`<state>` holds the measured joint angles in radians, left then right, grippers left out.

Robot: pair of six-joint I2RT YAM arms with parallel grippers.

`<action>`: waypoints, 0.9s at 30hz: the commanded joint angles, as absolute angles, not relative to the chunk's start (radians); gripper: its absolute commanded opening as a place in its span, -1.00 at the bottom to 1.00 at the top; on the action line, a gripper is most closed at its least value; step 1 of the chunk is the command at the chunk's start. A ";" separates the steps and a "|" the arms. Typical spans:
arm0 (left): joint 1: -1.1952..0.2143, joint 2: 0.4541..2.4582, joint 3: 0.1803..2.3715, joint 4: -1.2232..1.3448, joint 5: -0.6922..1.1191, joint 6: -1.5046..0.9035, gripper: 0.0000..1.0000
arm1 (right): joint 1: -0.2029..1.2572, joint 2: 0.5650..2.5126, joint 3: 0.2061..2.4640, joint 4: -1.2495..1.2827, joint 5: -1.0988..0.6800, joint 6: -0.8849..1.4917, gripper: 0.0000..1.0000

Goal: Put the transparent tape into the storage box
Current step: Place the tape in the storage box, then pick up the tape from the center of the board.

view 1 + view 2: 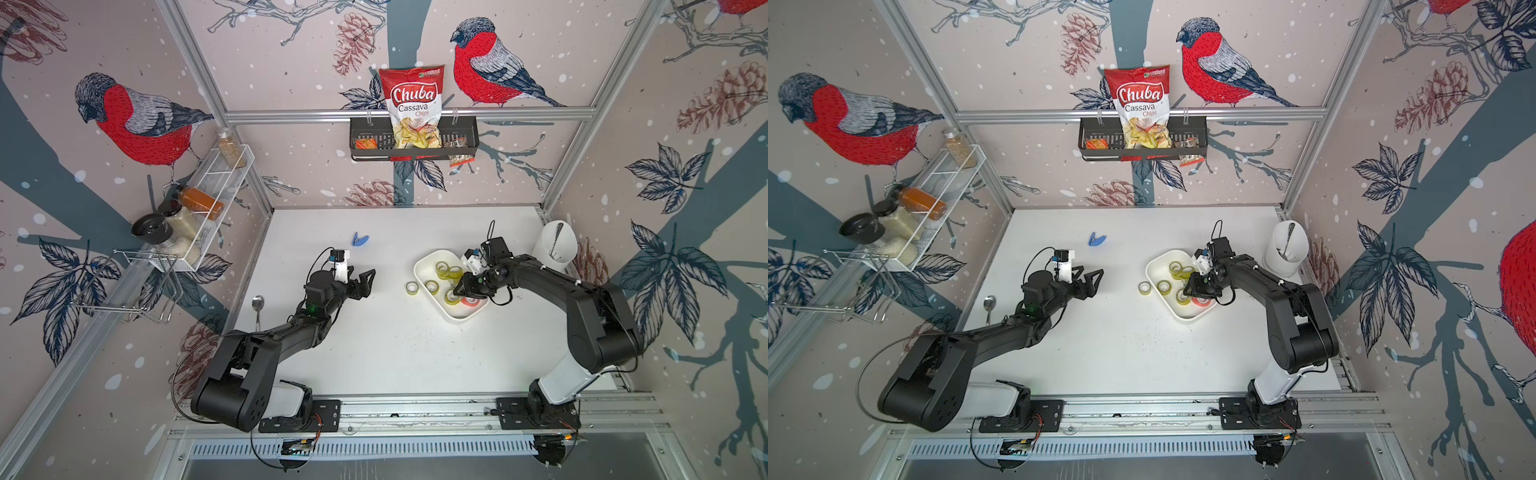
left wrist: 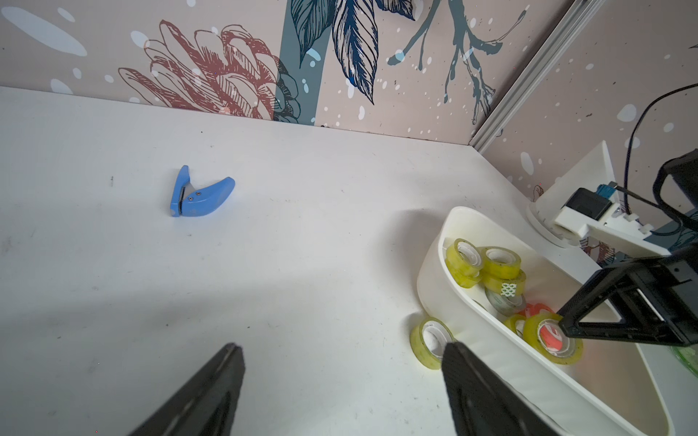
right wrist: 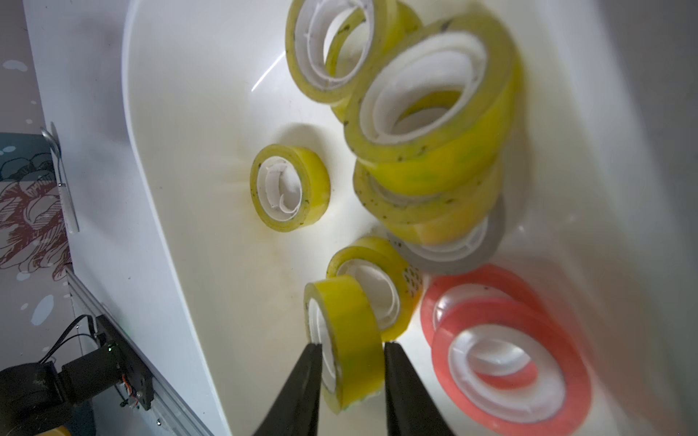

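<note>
Showing the drop-off step: R jaws reach down into the storage box [image 3: 181, 226] with a yellowish clear tape roll [image 3: 351, 313] standing on edge btw. them, about mid box. The gap is narrow, one tip at either face of the roll; whether it is pinched or just let go, I cannot tell.

Next, as I judge it: open fully, then lift straight up. The stacked rolls [image 3: 434, 162] just far of the tips and the red rolls [image 3: 491, 275] close on the right leave little room to swing.

One loose roll [image 1: 412, 287] lies on the counter [image 1: 374, 353] just left of the box rim, so the task is not done. L jaws hang wide open & empty, left of it.

Well clear: blue cutter [image 1: 359, 240], spoon [image 1: 257, 305], white holder [image 1: 557, 245].
</note>
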<state>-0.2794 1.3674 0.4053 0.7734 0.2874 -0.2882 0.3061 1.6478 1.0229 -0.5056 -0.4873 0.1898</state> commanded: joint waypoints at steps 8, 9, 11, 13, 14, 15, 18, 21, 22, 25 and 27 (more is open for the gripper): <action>-0.275 1.362 0.405 0.806 0.296 -0.290 0.73 | 0.301 1.584 1.052 -0.563 -0.381 0.203 -0.25; -0.276 1.361 0.403 0.806 0.296 -0.291 0.73 | 0.300 1.579 1.056 -0.567 -0.375 0.203 -0.25; -0.275 1.359 0.403 0.806 0.296 -0.289 0.73 | 0.306 1.568 1.071 -0.572 -0.363 0.196 -0.25; -0.275 1.360 0.402 0.807 0.298 -0.289 0.73 | 0.337 1.557 1.095 -0.569 -0.340 0.172 -0.23; -0.276 1.360 0.403 0.807 0.298 -0.288 0.73 | 0.360 1.558 1.114 -0.572 -0.318 0.160 -0.21; -0.276 1.359 0.404 0.806 0.298 -0.288 0.74 | 0.393 1.562 1.140 -0.580 -0.287 0.143 -0.18; -0.275 1.358 0.408 0.799 0.298 -0.287 0.74 | 0.504 1.600 1.232 -0.619 -0.199 0.088 -0.09; -0.276 1.359 0.411 0.785 0.275 -0.294 0.74 | 0.612 1.673 1.341 -0.658 -0.125 0.054 -0.04; -0.276 1.358 0.414 0.769 0.253 -0.297 0.74 | 0.647 1.705 1.375 -0.671 -0.103 0.043 -0.02; -0.270 1.347 0.412 0.753 0.218 -0.317 0.74 | 0.735 1.828 1.506 -0.730 -0.029 0.032 -0.01; -0.267 1.344 0.410 0.744 0.202 -0.331 0.73 | 0.770 1.918 1.601 -0.773 -0.003 0.036 -0.02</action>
<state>-0.2722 1.3518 0.4084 0.7490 0.2398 -0.3077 0.7364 1.8408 1.5188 -0.6830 -0.1013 0.0547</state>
